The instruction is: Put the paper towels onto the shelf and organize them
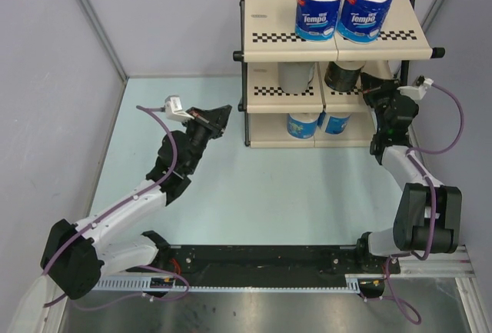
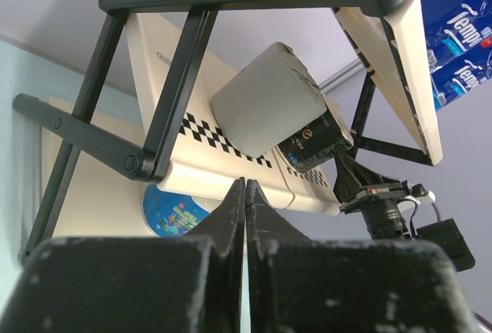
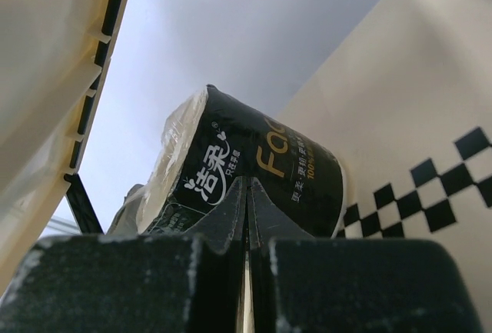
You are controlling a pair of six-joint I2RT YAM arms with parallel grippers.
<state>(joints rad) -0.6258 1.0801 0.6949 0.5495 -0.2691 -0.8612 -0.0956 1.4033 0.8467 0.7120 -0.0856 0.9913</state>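
Note:
The shelf (image 1: 415, 41) stands at the back right. Two blue-wrapped Tempo rolls (image 1: 319, 8) (image 1: 365, 10) stand on its top tier. A grey roll (image 1: 294, 76) and a dark-wrapped roll (image 1: 344, 76) sit on the middle tier. Two more blue rolls (image 1: 303, 125) (image 1: 333, 123) sit on the bottom tier. My left gripper (image 1: 224, 111) is shut and empty, just left of the shelf's frame. My right gripper (image 1: 367, 85) is shut and empty, right next to the dark-wrapped roll (image 3: 254, 175) at the middle tier. The left wrist view shows the grey roll (image 2: 269, 98) and the dark roll (image 2: 315, 142).
A grey wall and a corner post (image 1: 92, 21) stand behind and to the left. A black rail (image 1: 261, 260) with the arm bases runs along the near edge. The pale blue table (image 1: 269, 187) lies between the arms.

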